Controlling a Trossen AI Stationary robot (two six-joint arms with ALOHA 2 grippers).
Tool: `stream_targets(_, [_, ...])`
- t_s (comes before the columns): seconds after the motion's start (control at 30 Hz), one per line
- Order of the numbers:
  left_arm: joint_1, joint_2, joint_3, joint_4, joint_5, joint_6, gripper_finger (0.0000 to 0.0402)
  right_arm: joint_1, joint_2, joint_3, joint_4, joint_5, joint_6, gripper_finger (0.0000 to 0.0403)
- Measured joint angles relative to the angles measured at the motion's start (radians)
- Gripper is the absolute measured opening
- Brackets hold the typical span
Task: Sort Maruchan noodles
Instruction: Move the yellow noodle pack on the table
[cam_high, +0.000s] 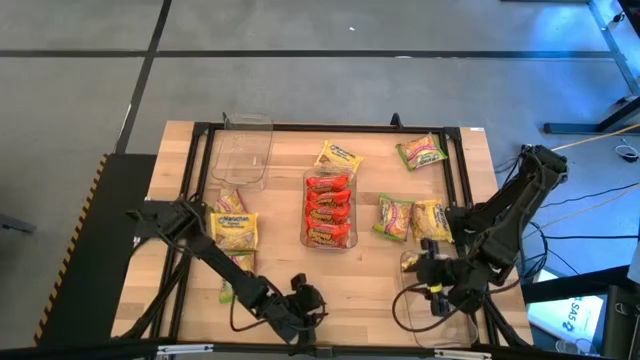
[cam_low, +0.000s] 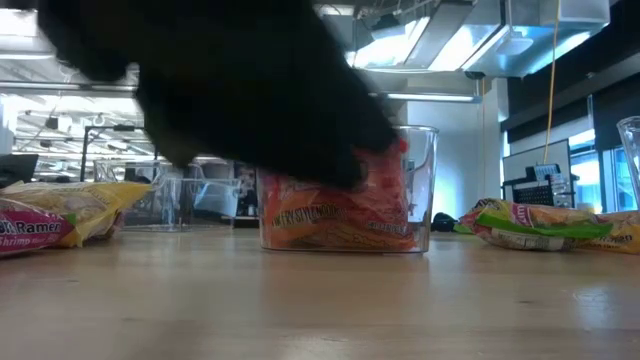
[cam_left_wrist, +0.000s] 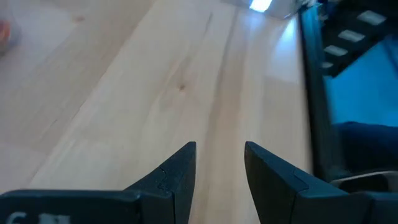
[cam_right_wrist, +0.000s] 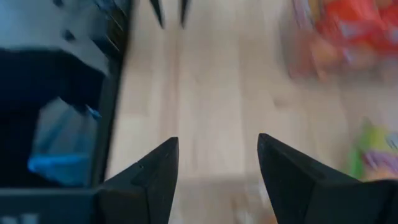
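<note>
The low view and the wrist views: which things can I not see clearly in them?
- Low view: a dark arm up close covers part of the tray of red packets.
- Right wrist view: red packets blurred, labels unreadable.
- High view: packet under the left arm, partly covered.
- Left wrist view: mostly bare table past the open left pincer.

Bare wood lies open along the table's (cam_high: 360, 285) near edge; the packed centre tray (cam_high: 329, 210) blocks mid-table.
</note>
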Motion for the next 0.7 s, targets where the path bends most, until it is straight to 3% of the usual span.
stream_targets(0.13, [0.002, -0.121, 0.0, -0.203, 0.007, -0.026, 0.013, 0.0, 0.03, -0.028, 0.163, 0.06, -0.098, 0.02])
stream_targets(0.27, [0.004, -0.27, 0.002, -0.508, -0.011, -0.138, 0.013, -0.017, 0.094, -0.031, 0.23, 0.08, -0.152, 0.02])
stream_targets(0.4, [0.01, -0.398, 0.002, -0.865, -0.023, -0.345, 0.013, -0.045, 0.156, -0.031, 0.276, 0.079, -0.168, 0.02])
stream_targets(0.57, [0.035, -0.477, 0.001, -1.335, 0.035, -0.733, 0.013, -0.08, 0.227, -0.032, 0.292, 0.069, -0.205, 0.02])
stream_targets(0.7, [0.067, -0.476, -0.008, -1.528, 0.105, -0.869, 0.013, -0.095, 0.267, -0.033, 0.278, 0.07, -0.209, 0.02])
